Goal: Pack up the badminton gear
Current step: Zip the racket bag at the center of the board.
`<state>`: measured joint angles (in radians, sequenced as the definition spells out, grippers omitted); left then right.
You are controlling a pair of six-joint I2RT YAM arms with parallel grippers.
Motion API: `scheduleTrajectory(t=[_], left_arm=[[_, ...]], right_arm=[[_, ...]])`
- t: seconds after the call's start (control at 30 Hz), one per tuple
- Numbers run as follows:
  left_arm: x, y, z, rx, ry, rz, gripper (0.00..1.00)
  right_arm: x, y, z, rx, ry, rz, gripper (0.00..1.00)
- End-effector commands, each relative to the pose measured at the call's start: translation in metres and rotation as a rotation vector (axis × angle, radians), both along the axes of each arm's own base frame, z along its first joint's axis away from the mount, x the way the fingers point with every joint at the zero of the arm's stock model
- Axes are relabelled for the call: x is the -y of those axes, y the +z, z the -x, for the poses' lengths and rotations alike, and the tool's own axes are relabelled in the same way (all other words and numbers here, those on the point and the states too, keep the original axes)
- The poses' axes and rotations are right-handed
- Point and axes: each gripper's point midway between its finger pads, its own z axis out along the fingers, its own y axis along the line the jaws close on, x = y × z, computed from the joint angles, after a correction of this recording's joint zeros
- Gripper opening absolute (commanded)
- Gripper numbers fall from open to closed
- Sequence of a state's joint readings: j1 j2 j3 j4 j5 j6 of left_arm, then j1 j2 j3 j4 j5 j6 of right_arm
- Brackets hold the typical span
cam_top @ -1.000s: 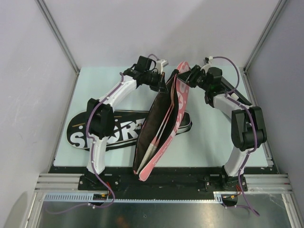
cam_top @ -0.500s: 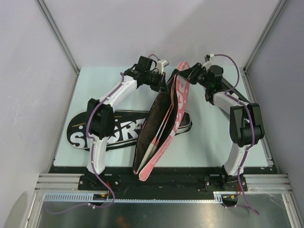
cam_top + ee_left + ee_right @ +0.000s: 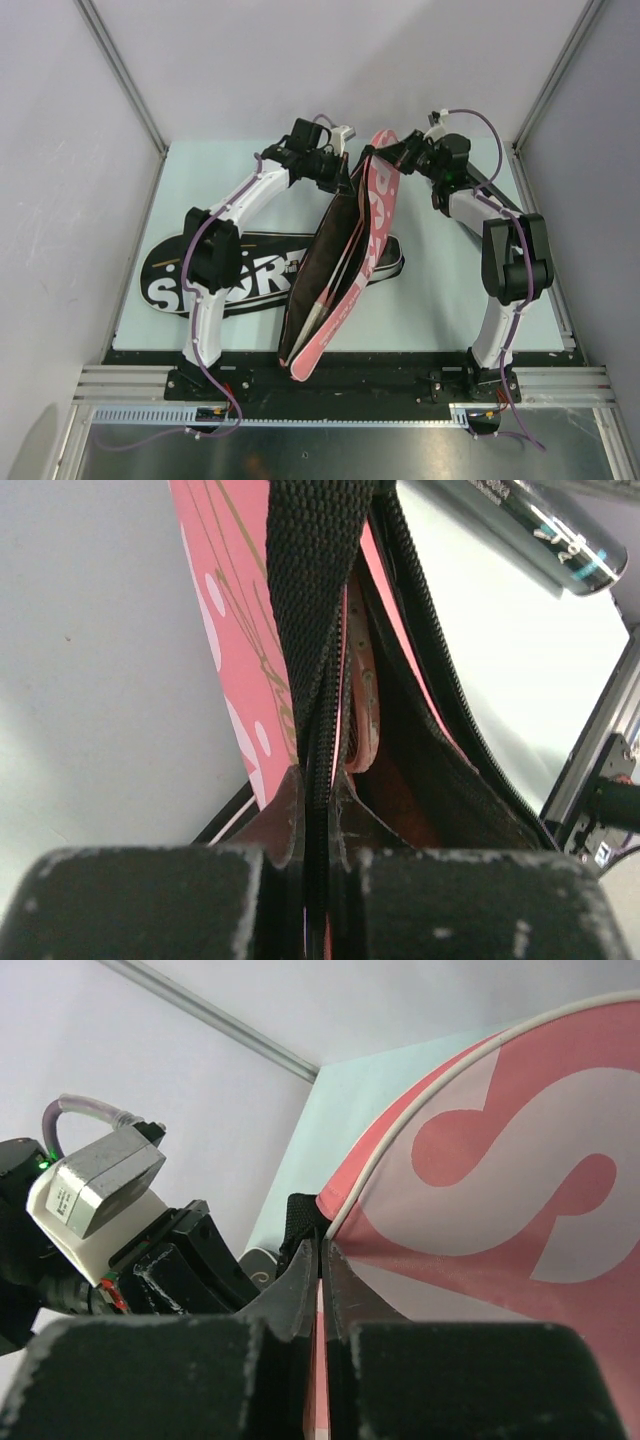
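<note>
A long racket bag, pink (image 3: 378, 205) outside and black inside, stands on edge in mid-table with its mouth held apart. My left gripper (image 3: 347, 172) (image 3: 318, 780) is shut on the bag's black zipper edge (image 3: 316, 630). My right gripper (image 3: 393, 160) (image 3: 322, 1250) is shut on the bag's pink side along its white piping (image 3: 400, 1140). Thin pink-and-white rackets (image 3: 326, 298) lie inside the bag, and one pink frame (image 3: 362, 695) shows in the left wrist view. A dark tube with teal print (image 3: 552, 535) lies on the table beyond the bag.
A flat black cover with white SPORT lettering (image 3: 210, 275) lies on the table's left half, partly under the bag. Grey walls with metal frame posts (image 3: 120, 70) close in the pale table (image 3: 440, 290). The left wrist's camera block (image 3: 95, 1185) sits close to my right gripper.
My right gripper has shut on the bag's pink edge, and its wrist has shifted slightly back and left. The left gripper and the bag have stayed put.
</note>
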<state>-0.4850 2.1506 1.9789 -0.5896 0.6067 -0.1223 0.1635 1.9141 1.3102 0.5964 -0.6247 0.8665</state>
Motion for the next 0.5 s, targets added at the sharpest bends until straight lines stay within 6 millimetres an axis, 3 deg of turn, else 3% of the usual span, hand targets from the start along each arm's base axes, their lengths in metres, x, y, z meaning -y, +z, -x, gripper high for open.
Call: scheduleTrajectory(t=[0.0, 0.03, 0.1, 0.13, 0.23, 0.3, 0.37, 0.4, 0.47], left_arm=[[0.01, 0.052, -0.002, 0.063, 0.073, 0.051, 0.0], [0.006, 0.055, -0.007, 0.073, 0.118, 0.042, 0.0], [0.004, 0.059, -0.011, 0.059, 0.178, 0.048, 0.0], [0.003, 0.063, -0.011, 0.062, 0.191, 0.051, 0.0], [0.009, 0.074, -0.006, 0.081, 0.19, 0.065, 0.0], [0.017, 0.083, 0.011, 0.069, 0.142, 0.098, 0.01], [0.02, 0.094, 0.027, 0.06, 0.103, 0.125, 0.15], [0.019, 0.099, 0.033, 0.063, 0.093, 0.134, 0.36], [0.017, 0.108, 0.044, 0.067, 0.046, 0.159, 0.59]], right_arm=[[-0.014, 0.045, 0.02, 0.123, 0.038, 0.083, 0.0], [-0.021, 0.035, 0.03, 0.097, 0.044, 0.096, 0.0], [-0.025, 0.034, 0.042, 0.08, 0.014, 0.083, 0.0], [-0.036, 0.035, 0.065, 0.088, 0.024, 0.085, 0.0], [-0.043, 0.023, 0.077, 0.089, -0.017, 0.158, 0.0], [-0.04, 0.019, 0.079, 0.061, 0.016, 0.119, 0.0], [-0.036, 0.019, 0.081, 0.077, 0.036, 0.097, 0.0], [-0.035, 0.017, 0.083, 0.082, 0.043, 0.116, 0.0], [-0.032, 0.015, 0.094, 0.092, 0.066, 0.117, 0.0]])
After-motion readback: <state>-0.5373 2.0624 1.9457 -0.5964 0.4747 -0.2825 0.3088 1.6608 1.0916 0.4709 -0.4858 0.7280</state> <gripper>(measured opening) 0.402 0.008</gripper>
